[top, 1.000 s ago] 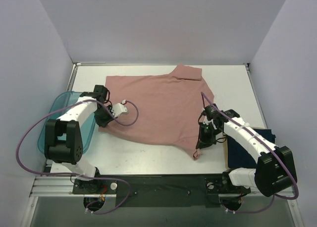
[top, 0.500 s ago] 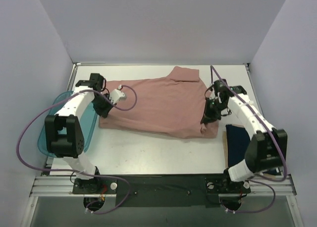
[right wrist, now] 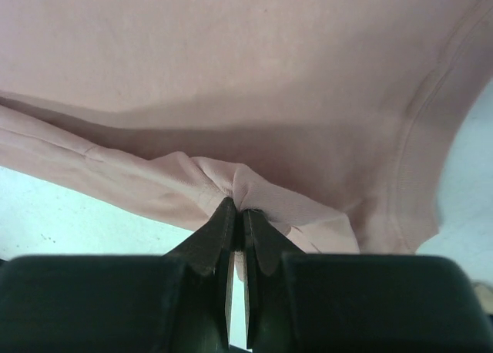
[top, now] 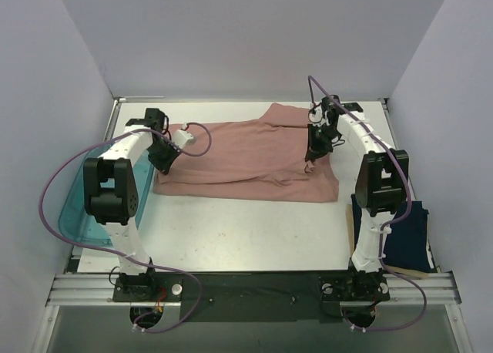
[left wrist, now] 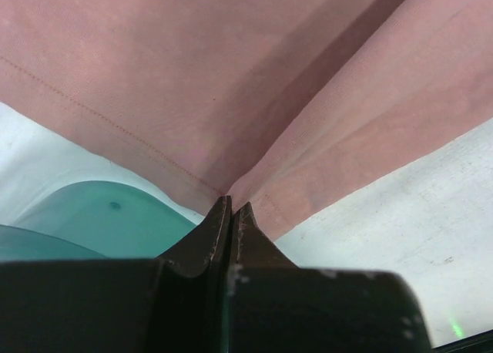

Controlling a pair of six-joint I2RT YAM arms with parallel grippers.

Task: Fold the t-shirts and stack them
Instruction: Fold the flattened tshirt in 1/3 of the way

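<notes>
- Top external view: a dusty pink t-shirt (top: 246,164) lies as a long, narrow band across the far middle of the white table (top: 246,230), with one layer doubled over the other.
- One second ago the pink t-shirt was spread much wider, and both arms held its near edge. Both arms have since swept that edge away from their bases and towards the far side.
- The left gripper (top: 163,162) is at the band's left end. The left wrist view shows its jaws pressed together on a hemmed corner of pink cloth.
- The right gripper (top: 311,152) is near the band's right end. The right wrist view shows its jaws clamped on a small bunched pinch of pink cloth.
- A plain navy t-shirt (top: 407,228) lies at the near right edge of the table, well apart from the pink one and not touched by either gripper.
- A teal tray (top: 71,218) sits at the left edge.
- The first lengthwise fold looks nearly complete. The carried edge probably needs releasing next, and the right end may wrinkle where the cloth is bunched.
</notes>
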